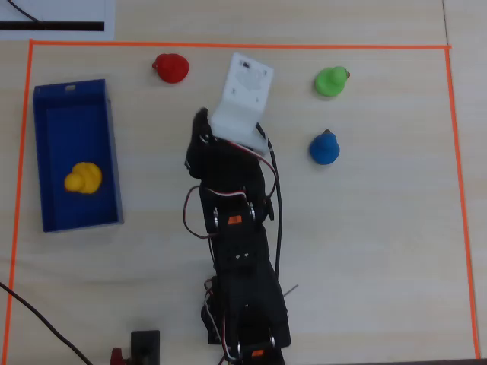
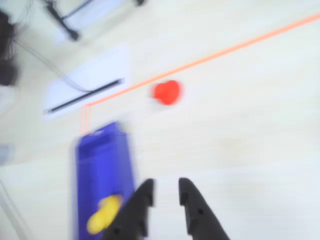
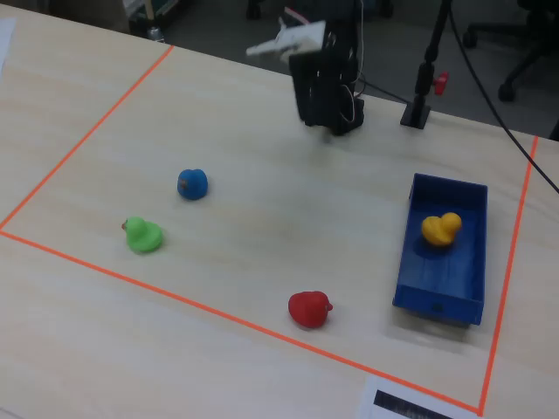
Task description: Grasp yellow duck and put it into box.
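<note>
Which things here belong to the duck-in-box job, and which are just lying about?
Job: yellow duck, lying inside the blue box; the gripper, empty, jaws slightly apart.

Lying about: red duck, green duck, blue duck, all on the table inside the orange tape outline.

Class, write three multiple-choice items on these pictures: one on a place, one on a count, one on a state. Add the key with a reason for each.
1. Where is the yellow duck?
A. inside the box
B. beside the green duck
C. between the tool's fingers

2. How many ducks lie on the table outside the box?
A. one
B. three
C. five

3. What is the state of the tool?
A. shut on the red duck
B. shut on the blue duck
C. nearly shut and empty

Key: 1 A, the overhead view shows it on the box floor. 2 B, red, green and blue lie on the table. 3 C, the wrist view shows a bare gap between the fingers.
</note>
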`<state>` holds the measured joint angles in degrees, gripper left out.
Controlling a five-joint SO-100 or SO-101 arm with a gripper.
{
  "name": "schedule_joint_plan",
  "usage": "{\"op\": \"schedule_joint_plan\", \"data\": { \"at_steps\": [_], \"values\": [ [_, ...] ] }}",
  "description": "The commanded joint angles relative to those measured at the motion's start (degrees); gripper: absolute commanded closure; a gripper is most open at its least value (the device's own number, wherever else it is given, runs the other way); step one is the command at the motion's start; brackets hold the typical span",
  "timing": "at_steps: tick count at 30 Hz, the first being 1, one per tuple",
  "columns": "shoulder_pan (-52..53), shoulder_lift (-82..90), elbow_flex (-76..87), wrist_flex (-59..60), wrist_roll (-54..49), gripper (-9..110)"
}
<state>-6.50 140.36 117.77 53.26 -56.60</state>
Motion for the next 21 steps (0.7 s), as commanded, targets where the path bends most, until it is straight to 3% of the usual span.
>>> {"op": "schedule_joint_plan", "data": {
  "at_steps": [1,5,12,21],
  "values": [
    [2.9,23.0,47.4,-11.5,-1.8,101],
    [5.6,38.1,60.0,-4.6,-5.3,101],
    [6.7,49.4,60.5,19.8,-11.3,101],
    [11.5,49.3,60.5,21.4,-11.6,97]
  ]
}}
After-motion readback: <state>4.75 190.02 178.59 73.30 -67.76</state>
